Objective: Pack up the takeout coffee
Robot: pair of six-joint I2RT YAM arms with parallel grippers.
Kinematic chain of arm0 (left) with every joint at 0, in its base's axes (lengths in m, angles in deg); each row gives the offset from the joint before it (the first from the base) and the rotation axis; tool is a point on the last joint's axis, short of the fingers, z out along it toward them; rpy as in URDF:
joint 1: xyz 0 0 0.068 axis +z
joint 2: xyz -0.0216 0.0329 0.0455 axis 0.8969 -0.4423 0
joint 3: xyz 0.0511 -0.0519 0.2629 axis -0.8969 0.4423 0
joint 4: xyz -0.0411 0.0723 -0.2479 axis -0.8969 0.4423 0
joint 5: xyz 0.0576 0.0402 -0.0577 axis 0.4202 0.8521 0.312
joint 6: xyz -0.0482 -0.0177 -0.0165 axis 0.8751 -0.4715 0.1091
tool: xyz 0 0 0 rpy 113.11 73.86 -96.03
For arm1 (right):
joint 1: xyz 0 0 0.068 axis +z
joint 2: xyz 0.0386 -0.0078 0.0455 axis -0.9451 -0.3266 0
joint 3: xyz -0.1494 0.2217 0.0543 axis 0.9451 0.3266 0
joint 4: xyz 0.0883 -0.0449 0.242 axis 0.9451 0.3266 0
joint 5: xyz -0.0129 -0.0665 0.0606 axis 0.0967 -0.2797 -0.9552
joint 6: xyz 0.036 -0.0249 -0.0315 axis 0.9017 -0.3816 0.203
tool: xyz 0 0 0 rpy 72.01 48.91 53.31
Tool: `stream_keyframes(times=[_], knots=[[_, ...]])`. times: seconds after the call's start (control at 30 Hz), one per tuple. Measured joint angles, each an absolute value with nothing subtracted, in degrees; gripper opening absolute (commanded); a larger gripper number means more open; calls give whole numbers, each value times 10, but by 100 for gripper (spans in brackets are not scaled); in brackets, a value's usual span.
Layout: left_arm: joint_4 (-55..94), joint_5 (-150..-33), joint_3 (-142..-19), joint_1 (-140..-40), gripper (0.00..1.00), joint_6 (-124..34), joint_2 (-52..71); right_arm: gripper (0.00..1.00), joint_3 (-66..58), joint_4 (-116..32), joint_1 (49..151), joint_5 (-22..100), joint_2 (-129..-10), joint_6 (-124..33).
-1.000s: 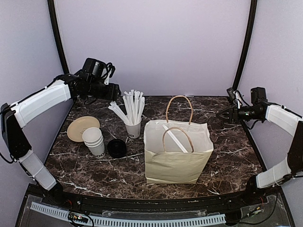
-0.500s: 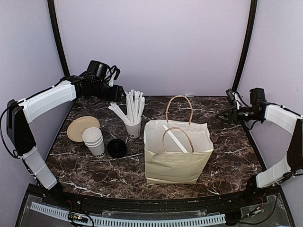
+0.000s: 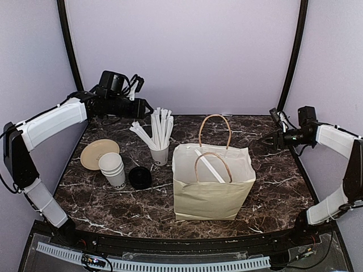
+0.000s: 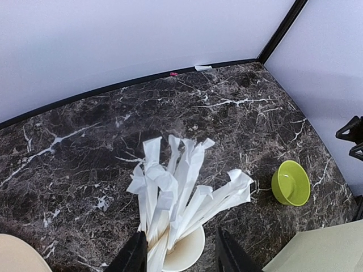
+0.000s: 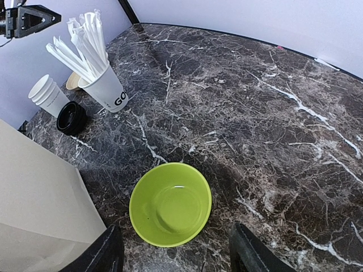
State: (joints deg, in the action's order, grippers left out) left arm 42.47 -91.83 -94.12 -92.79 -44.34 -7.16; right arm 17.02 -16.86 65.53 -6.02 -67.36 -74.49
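No takeout coffee shows in any view; it is hidden or out of view. An open paper bag (image 3: 212, 187) with looped handles stands mid-table, a wrapped straw leaning inside it. My left gripper (image 3: 148, 107) hovers at the back left, just above and behind a white cup of wrapped straws (image 3: 160, 153). In the left wrist view that gripper (image 4: 178, 233) is open, and the straw cup (image 4: 184, 258) lies below, between its fingers. My right gripper (image 3: 264, 139) hangs open at the back right, and in its wrist view (image 5: 176, 226) a green bowl (image 5: 170, 204) sits beneath it.
A stack of lidless white cups (image 3: 113, 169) stands at the left. A loose black lid (image 3: 139, 177) lies beside it and a tan plate (image 3: 97, 153) behind it. The green bowl (image 4: 291, 182) lies on the marble behind the bag. Lilac walls close the back and sides.
My left gripper has shifted a little to the right toward the straws and its jaws have narrowed. The right gripper has stayed in place.
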Motion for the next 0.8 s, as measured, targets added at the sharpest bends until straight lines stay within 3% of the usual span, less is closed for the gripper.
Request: stream_keyframes(times=[0.23, 0.57, 0.8], knots=[[419, -946, -945, -928, 31, -429, -117, 63, 170, -168, 655, -60, -674, -746], [418, -960, -946, -928, 25, -418, -140, 63, 170, -166, 655, -60, -674, -747], [416, -962, -966, -929, 12, -413, -154, 63, 170, -160, 655, -60, -678, -749]])
